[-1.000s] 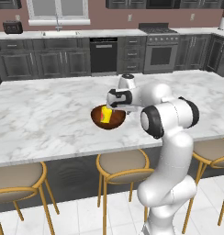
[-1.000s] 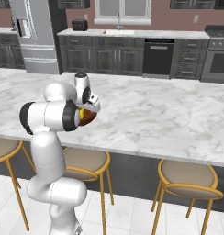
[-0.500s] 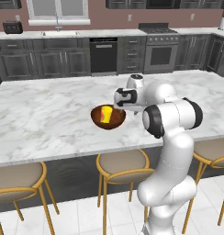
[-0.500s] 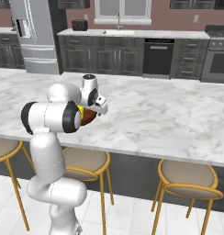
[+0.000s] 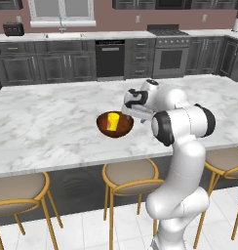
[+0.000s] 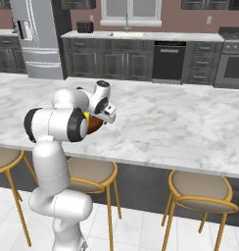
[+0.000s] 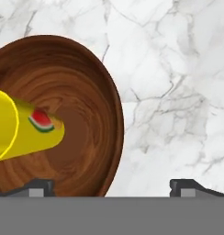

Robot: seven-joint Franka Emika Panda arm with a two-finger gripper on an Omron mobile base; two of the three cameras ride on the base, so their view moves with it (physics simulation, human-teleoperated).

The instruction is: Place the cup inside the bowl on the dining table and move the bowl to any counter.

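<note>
The gripper (image 5: 129, 108) hangs with its jaws spread wide and empty, directly above the right rim of the bowl (image 5: 115, 125). The cup (image 5: 112, 121) lies tilted inside the bowl, its red mark visible in the hand view. The bowl rests on the dining table (image 5: 48, 127), near the stool-side edge.

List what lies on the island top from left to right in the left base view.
bowl with the cup inside it → gripper, open beside the bowl's right rim → robot arm.
</note>
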